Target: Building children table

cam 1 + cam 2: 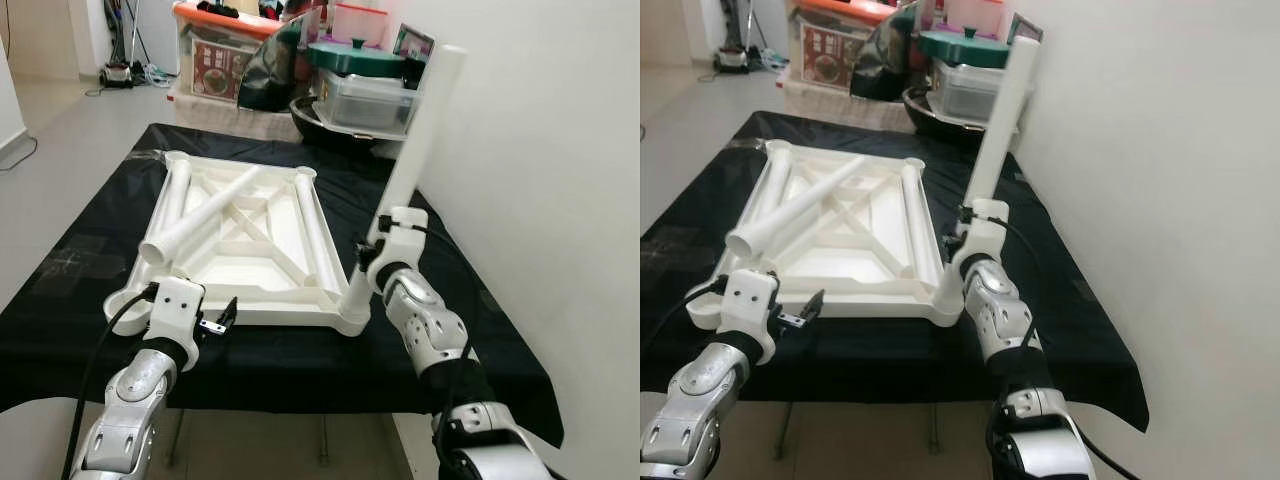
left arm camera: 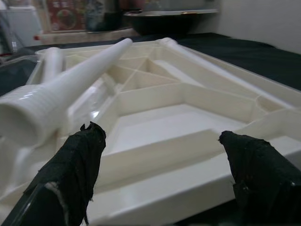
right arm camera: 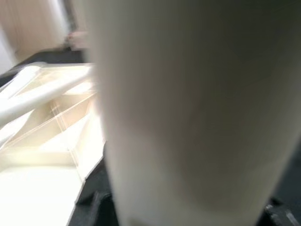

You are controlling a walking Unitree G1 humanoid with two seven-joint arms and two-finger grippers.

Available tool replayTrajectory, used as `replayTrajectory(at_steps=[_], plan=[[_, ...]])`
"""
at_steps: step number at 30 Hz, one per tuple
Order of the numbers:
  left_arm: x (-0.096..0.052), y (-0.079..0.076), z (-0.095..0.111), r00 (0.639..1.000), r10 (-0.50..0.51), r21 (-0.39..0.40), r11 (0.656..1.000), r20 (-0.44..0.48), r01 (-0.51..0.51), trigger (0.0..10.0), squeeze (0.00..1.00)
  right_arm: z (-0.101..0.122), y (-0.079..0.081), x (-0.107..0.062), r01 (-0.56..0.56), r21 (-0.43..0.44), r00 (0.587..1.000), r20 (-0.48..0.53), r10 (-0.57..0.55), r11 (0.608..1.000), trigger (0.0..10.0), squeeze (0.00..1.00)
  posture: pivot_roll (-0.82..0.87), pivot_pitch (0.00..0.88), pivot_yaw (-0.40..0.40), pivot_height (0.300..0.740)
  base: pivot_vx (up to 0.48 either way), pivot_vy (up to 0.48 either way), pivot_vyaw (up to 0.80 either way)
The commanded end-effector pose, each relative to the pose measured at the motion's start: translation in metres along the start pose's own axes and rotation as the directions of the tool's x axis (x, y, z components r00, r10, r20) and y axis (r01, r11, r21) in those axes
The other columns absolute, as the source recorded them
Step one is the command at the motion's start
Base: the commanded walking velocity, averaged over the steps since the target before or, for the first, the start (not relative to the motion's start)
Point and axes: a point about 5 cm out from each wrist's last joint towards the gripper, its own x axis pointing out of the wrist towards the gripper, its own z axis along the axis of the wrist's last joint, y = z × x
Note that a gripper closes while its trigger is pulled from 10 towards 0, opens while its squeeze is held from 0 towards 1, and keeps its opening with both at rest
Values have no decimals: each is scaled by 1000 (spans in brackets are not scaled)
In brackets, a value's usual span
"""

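Observation:
A white plastic tabletop [image 1: 262, 262] lies upside down on the black-covered table [image 1: 300, 360]. Three loose white legs rest in it: one along the left side [image 1: 172, 192], one diagonally [image 1: 200, 222], one along the right side [image 1: 318, 232]. A fourth leg [image 1: 420, 140] stands tilted in the near right corner socket [image 1: 352, 318], leaning toward the wall. My right gripper [image 1: 373, 254] is shut on its lower part, and the leg looms close in the right wrist view [image 3: 188, 113]. My left gripper [image 1: 224, 318] is open just before the tabletop's near edge, with nothing between its fingers [image 2: 80, 155].
Storage boxes [image 1: 225, 55], a clear container with a green lid [image 1: 358, 85] and a dark pan [image 1: 320, 125] crowd the far end of the table. A white wall [image 1: 540, 150] runs close along the right. Open floor [image 1: 60, 150] lies to the left.

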Motion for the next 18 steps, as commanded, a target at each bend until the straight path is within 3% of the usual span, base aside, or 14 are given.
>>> replayTrajectory(at_steps=[1, 3, 4, 5, 7, 8, 10, 11, 13, 15, 18], plan=[[1, -4, 0, 1000, -21, 5, 1000, -1, 21, 10000, 0, -8, 20, -6, -146, -29, 989, -31, 145, 989, 10000, 694, 189, 0, -228, 740, 0, 0, 0], [1, -4, 0, 1000, -21, 5, 1000, -1, 21, 10000, 0, -4, 28, -8, -209, -32, 978, -2, 209, 977, 10000, 694, 189, 0, -228, 740, 0, 0, 0], [2, -4, 0, 1000, -21, 5, 1000, -1, 21, 10000, 0, -3, 31, -7, -235, -21, 972, 5, 235, 972, 10000, 1000, 188, 0, -225, 740, 0, 0, 0], [2, -4, 0, 1000, -22, 5, 1000, -1, 22, 10000, 0, 1, 36, -6, -292, -20, 956, 12, 292, 956, 10000, 969, 190, 0, -225, 740, 0, 0, 0], [2, -4, 0, 1000, -22, 5, 1000, -1, 22, 10000, 0, 1, 36, -6, -292, -20, 956, 12, 292, 956, 10000, 969, 190, 0, -225, 740, 0, 0, 0], [2, -4, 1, 1000, -22, 6, 1000, 0, 22, 10000, 0, 6, 42, -7, -376, -10, 926, 25, 376, 927, 10000, 0, 190, 0, -225, 740, 0, 0, 0], [3, -4, 1, 1000, -21, 4, 1000, 1, 21, 10000, 0, 18, 54, -17, -583, -14, 811, 62, 582, 813, 10000, 0, 188, 0, -224, 740, 0, 0, 0], [3, -4, 1, 1000, -21, 4, 1000, 1, 21, 10000, 0, 18, 54, -17, -583, -14, 811, 62, 582, 813, 10000, 0, 188, 0, -224, 740, 0, 0, 0], [3, -4, 1, 1000, -20, 2, 1000, 3, 20, 10000, 0, 21, 59, -29, -708, -57, 702, 52, 710, 704, 10000, 0, 186, 0, -229, 740, 0, 0, 0], [3, -5, 1, 1000, -20, 1, 1000, 4, 20, 10000, 0, 20, 60, -33, -745, -85, 662, 32, 749, 662, 10000, 0, 186, 0, -229, 740, 0, 0, 0], [3, -5, 1, 1000, -19, 0, 1000, 5, 19, 10000, 0, 18, 60, -33, -758, -87, 648, 22, 762, 647, 10000, 0, 187, 0, -233, 740, 0, 0, 0]])
